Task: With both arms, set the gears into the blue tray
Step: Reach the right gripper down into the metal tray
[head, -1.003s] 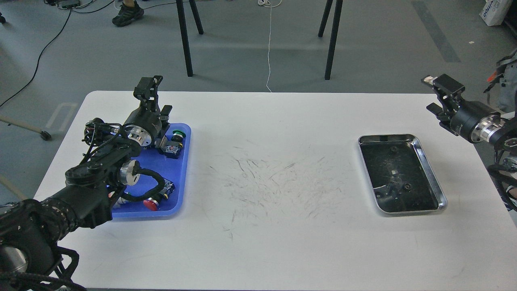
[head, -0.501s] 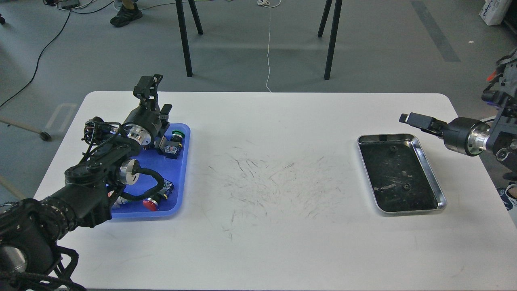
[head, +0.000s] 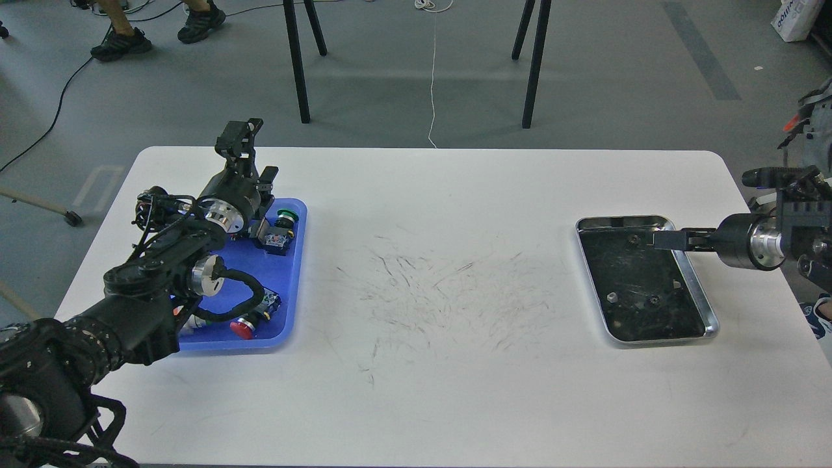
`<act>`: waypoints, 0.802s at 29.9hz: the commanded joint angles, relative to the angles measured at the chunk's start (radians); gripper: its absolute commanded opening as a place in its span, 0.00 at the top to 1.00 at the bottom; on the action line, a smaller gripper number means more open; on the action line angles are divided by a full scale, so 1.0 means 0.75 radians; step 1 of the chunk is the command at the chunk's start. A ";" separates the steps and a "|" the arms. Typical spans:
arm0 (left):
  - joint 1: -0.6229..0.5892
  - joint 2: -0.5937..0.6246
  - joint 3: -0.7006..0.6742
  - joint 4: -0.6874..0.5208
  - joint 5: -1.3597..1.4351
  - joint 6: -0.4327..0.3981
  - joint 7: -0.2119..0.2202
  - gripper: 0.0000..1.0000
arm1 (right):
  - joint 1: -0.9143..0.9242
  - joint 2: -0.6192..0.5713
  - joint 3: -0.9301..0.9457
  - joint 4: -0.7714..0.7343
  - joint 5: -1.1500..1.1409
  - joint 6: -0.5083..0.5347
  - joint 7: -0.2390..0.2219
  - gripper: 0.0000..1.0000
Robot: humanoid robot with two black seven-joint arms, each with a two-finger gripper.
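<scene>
Two switches [head: 281, 229] beside left end effector [head: 242, 140]

A white scuffed surface [head: 429, 338] carries a steel tray [head: 699, 296] at right. Green-capped [head: 286, 218] and red-capped [head: 245, 328] push-button switches lie at left. Black chair legs [head: 298, 62] stand behind.

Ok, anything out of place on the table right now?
Yes: the shallow bright-blue plastic tray holds red- and green-capped push-button switches, while the tiny black ring gears lie in the shiny steel tray.
</scene>
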 commanded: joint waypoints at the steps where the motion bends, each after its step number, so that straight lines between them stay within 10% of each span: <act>1: 0.002 0.006 0.000 0.001 0.000 -0.003 0.000 0.00 | 0.003 0.033 -0.005 -0.080 -0.002 0.003 0.000 0.01; 24: 0.008 0.012 0.000 0.001 0.000 -0.003 0.000 0.00 | 0.018 0.180 -0.025 -0.191 0.000 0.005 0.000 0.01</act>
